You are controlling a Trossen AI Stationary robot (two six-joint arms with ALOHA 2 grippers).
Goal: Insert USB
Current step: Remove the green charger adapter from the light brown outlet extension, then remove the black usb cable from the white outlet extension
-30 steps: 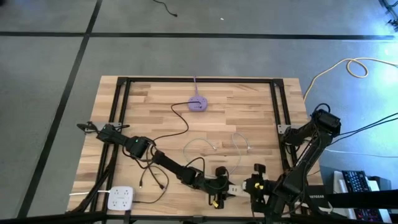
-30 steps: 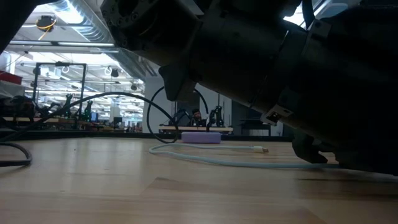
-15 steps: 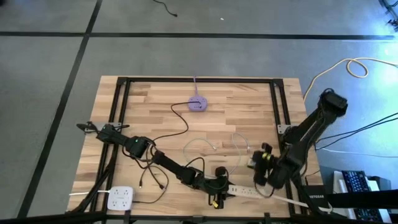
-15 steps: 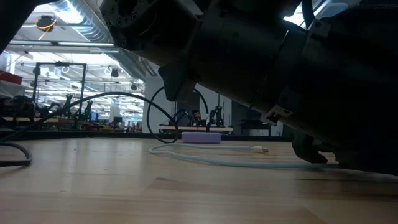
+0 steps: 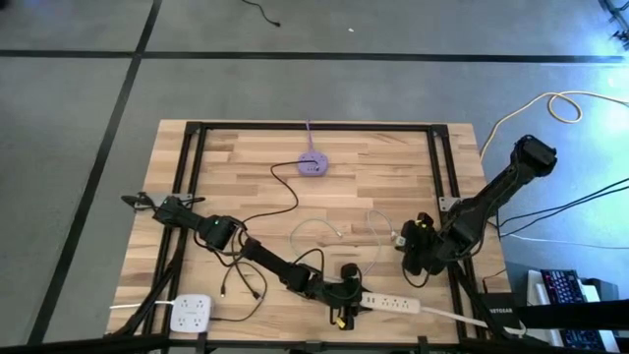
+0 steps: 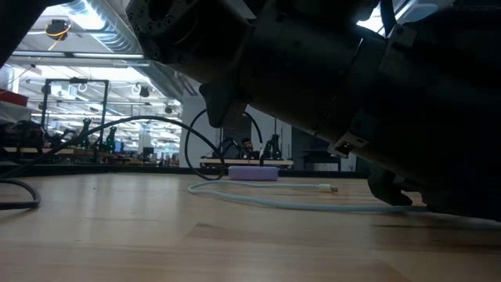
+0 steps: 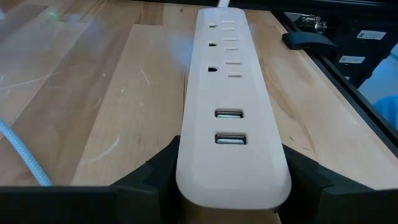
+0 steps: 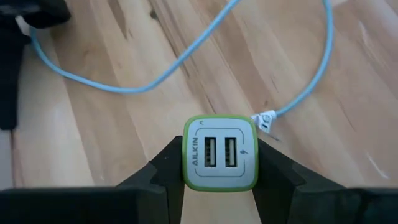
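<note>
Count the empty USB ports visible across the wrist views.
4: two on the white power strip held by the left gripper, two on the green-rimmed charger held by the right gripper. Others may be hidden.

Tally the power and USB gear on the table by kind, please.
Power strips: 1
Flat white multi-outlet blocks: 1
Purple hubs: 1
Green-rimmed USB chargers: 1
Light cables: 1
Total: 5

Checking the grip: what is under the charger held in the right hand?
Under the charger, bare wooden table and a light blue cable farther off. The spot directly beneath is covered.
</note>
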